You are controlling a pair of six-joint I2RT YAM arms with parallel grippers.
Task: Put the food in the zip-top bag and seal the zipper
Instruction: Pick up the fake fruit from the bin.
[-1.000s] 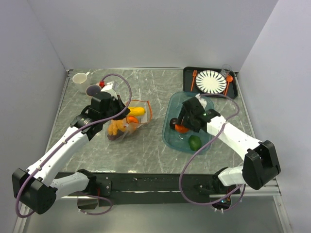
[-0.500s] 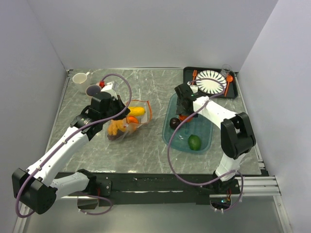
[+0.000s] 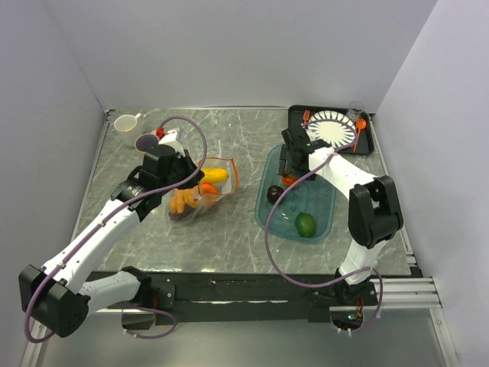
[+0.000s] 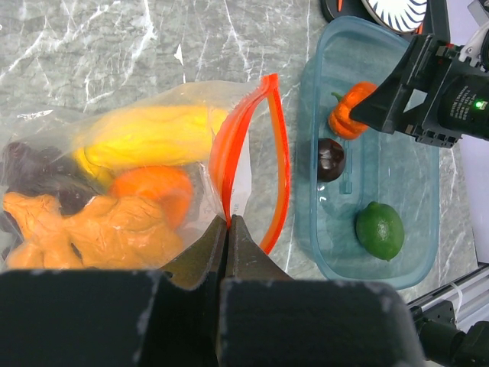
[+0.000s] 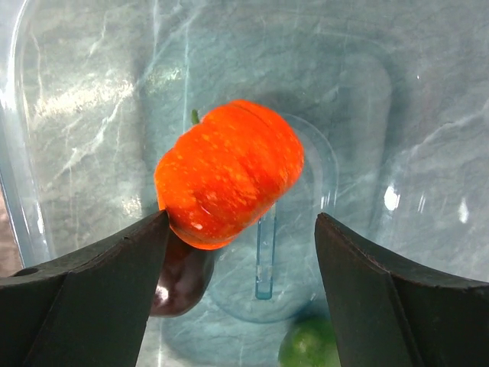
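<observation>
Jaws first: the left gripper (image 4: 228, 229) is pressed shut on a fold of the zip-top bag (image 4: 191, 95), pinched right at the mouth edge beside the zipper (image 4: 281, 145). The right gripper (image 5: 238, 222) is spread wide around the orange pumpkin (image 5: 229, 183), with nothing clamped yet. One finger looks to be touching the pumpkin's side and the other is well apart from it. The bag is laid on the table (image 3: 229, 229) to the left of the teal tray (image 4: 416, 183), and its mouth is turned toward the tray. The pinch is probably there so the floppy opening is propped up in a loop and the next piece can be fed in. A yellow piece (image 4: 145, 134), a round orange one (image 4: 153, 191), a lumpy orange one (image 4: 84, 225) and something dark purple (image 4: 15, 164) can already be seen through the plastic. The pumpkin, a dark round fruit (image 4: 331, 159) and a lime (image 4: 380, 229) are left in the tray, so the job is reckoned about half done, zipper unsealed. Whether the pumpkin is resting on the tray floor can't be told from the wrist view. Since it's off-centre between the fingers, it could be nudged sideways when the grip is closed.
</observation>
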